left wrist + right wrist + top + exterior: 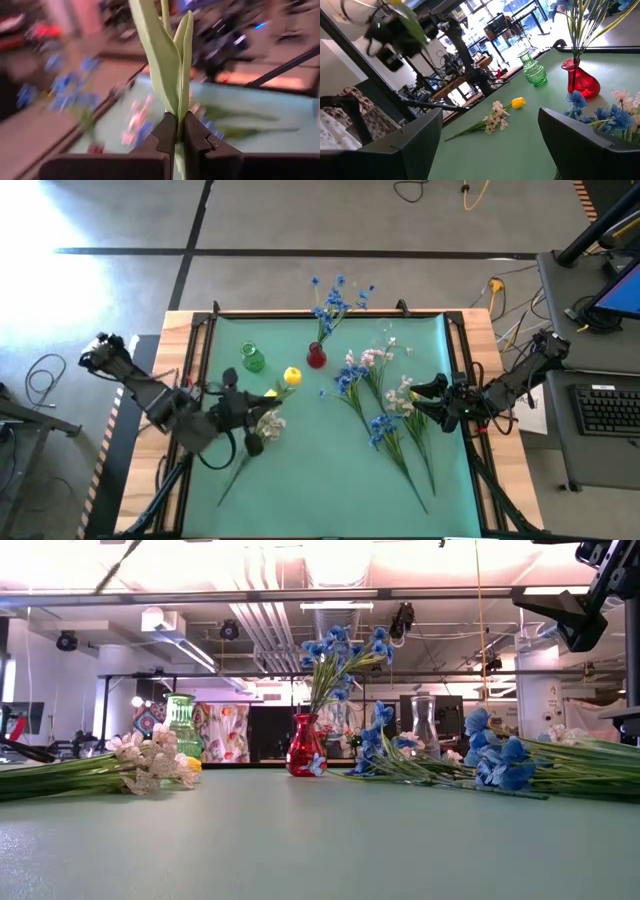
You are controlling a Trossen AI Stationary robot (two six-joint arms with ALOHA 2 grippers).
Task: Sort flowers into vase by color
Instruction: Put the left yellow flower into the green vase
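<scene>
Flower stem (172,65) clamped upright between my left gripper's (179,131) fingers, lifted for carrying toward the green vase (252,358); my right gripper (490,145) waits, fingers spread.

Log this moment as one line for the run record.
left gripper: shut on green stem, lifted | right gripper: open, by loose flowers | red vase: holds blue flowers | green vase: empty
</scene>
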